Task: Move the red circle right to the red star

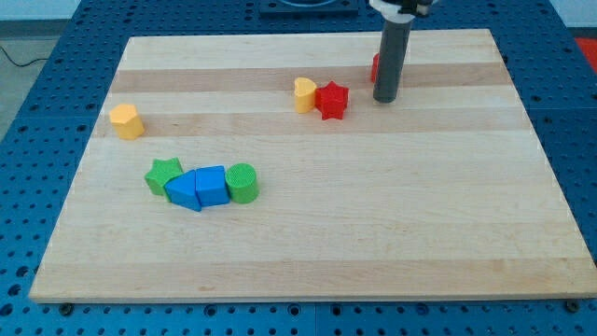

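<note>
The red star (331,100) lies on the wooden board near the view's top centre, touching a yellow heart (304,94) on its left. The red circle (375,67) is mostly hidden behind the dark rod; only a thin red sliver shows at the rod's left edge. My tip (385,98) rests on the board just in front of the red circle, to the right of the red star with a gap between them.
A yellow hexagon-like block (126,121) sits at the view's left. A cluster lies lower left: green star (163,175), two blue blocks (185,190) (212,186), green cylinder (242,183). The board (373,233) is ringed by a blue perforated table.
</note>
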